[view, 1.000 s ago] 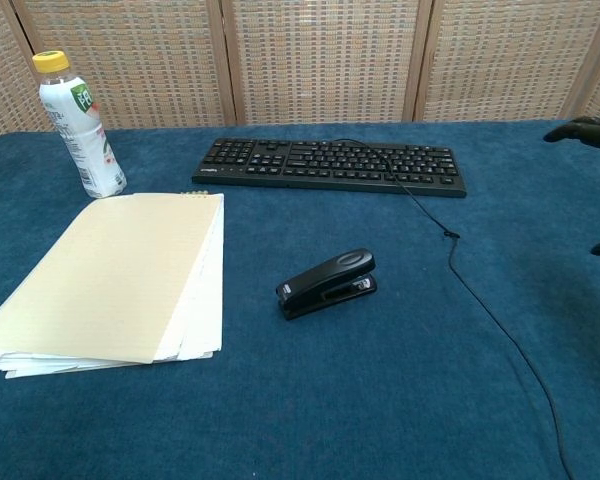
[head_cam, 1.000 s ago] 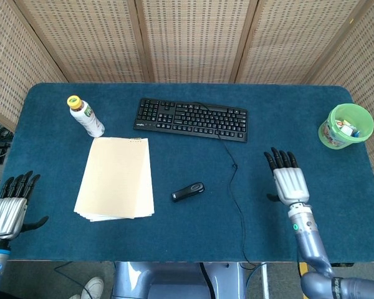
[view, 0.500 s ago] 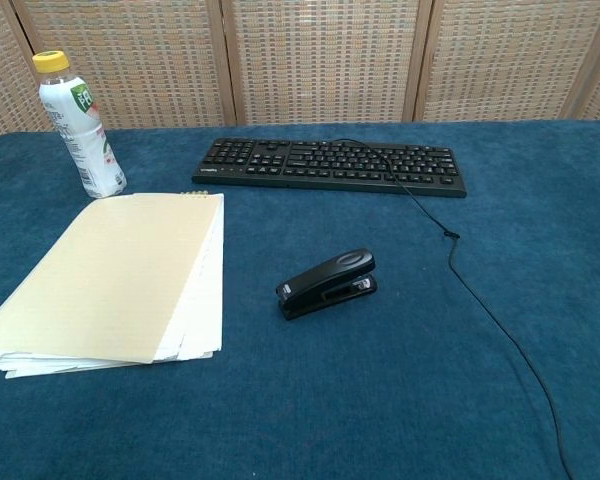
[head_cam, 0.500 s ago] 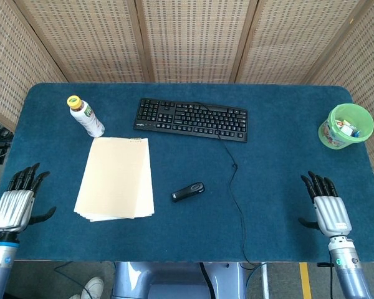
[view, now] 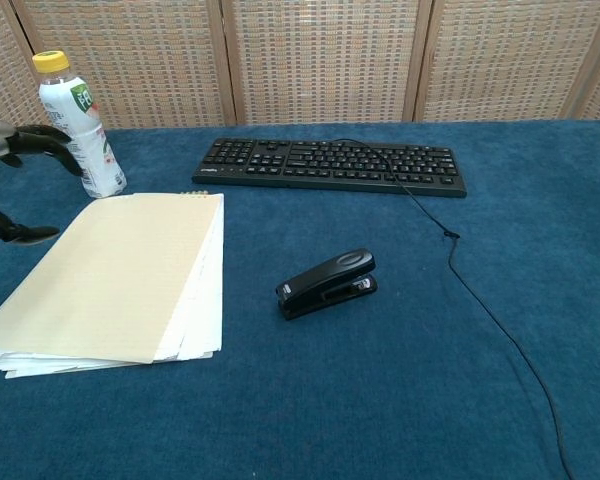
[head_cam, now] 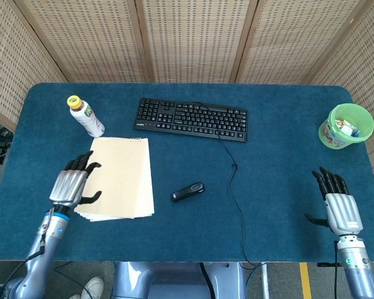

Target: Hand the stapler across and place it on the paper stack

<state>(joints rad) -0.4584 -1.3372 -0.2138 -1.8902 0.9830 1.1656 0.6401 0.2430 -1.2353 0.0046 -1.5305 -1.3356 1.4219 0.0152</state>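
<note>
A black stapler lies on the blue table, a little right of the cream paper stack. My left hand hovers over the stack's left edge, fingers spread and holding nothing. My right hand hangs open near the table's front right corner, far from the stapler; the chest view does not show it.
A black keyboard lies at the back, its cable running forward just right of the stapler. A white bottle with a yellow cap stands behind the stack. A green cup sits at the far right.
My left hand has swung in from the table's left front edge to over the paper stack's left side. My right hand drew back from the middle right to the front right corner.
</note>
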